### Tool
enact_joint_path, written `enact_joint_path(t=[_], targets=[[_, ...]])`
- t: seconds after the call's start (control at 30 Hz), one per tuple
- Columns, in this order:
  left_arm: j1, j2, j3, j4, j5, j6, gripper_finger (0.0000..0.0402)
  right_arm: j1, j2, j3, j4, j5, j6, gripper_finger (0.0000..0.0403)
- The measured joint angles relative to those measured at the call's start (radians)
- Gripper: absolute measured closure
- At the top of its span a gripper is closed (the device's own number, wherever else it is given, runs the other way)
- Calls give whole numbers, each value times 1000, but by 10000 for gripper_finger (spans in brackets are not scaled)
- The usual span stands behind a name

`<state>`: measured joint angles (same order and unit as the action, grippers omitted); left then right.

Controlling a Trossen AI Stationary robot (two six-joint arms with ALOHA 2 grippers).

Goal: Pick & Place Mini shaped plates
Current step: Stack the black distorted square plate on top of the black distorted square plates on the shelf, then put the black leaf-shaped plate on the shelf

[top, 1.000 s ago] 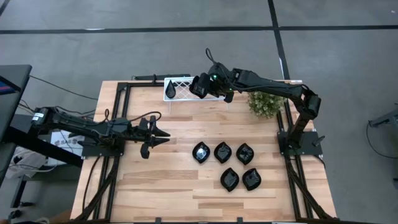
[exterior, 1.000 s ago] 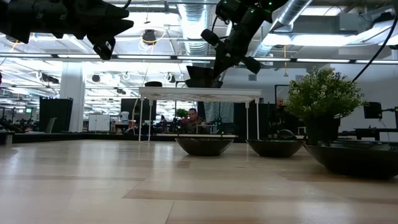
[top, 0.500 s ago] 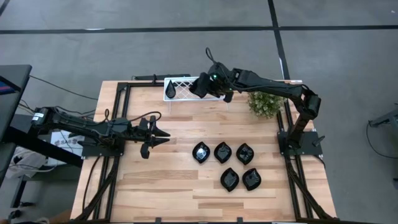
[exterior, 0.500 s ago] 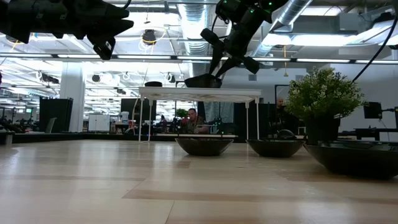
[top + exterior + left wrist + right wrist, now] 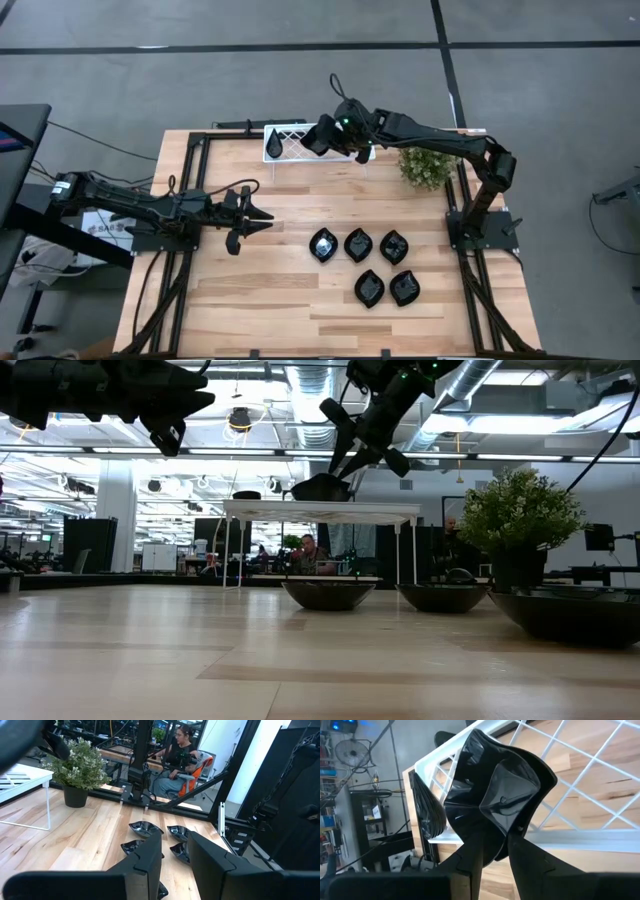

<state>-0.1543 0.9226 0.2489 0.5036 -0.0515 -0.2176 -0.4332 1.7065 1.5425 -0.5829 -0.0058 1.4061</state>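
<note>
Black plate (image 5: 495, 800) on white rack (image 5: 580, 785) hides right gripper's (image 5: 495, 851) parted fingertips; contact unclear.

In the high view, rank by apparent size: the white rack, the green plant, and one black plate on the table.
1. White rack, partly hidden under the right gripper, so its full extent is unsure.
2. Green plant.
3. Black plate, clearly smallest.

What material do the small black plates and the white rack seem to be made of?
Plates: black and glossy, with sharp light reflections and crisp wavy edges in the right wrist view; probably glazed ceramic or hard plastic, the look leaves it open.
Rack: thin white bars in an open lattice on slim legs; likely painted or coated metal wire.
</note>
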Motion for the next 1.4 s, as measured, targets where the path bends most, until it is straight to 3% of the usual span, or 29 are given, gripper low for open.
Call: enact_joint_path(t=[0.73,0.87,0.97,1.1,1.3,1.4], targets=[[0,0,0,14,0,1,305,-8,-51,-1,-17,-58,-69,317],[0,0,0,14,0,4,305,8,-109,-1,-43,-157,-195,317],[0,0,0,14,0,4,305,46,-158,-1,-130,-244,-285,317],[0,0,0,14,0,3,305,115,-230,-1,-329,-268,-379,317],[0,0,0,15,0,1,305,236,-311,0,-729,-236,-470,317],[0,0,0,21,0,0,305,316,-333,-1,-892,-117,-469,317]])
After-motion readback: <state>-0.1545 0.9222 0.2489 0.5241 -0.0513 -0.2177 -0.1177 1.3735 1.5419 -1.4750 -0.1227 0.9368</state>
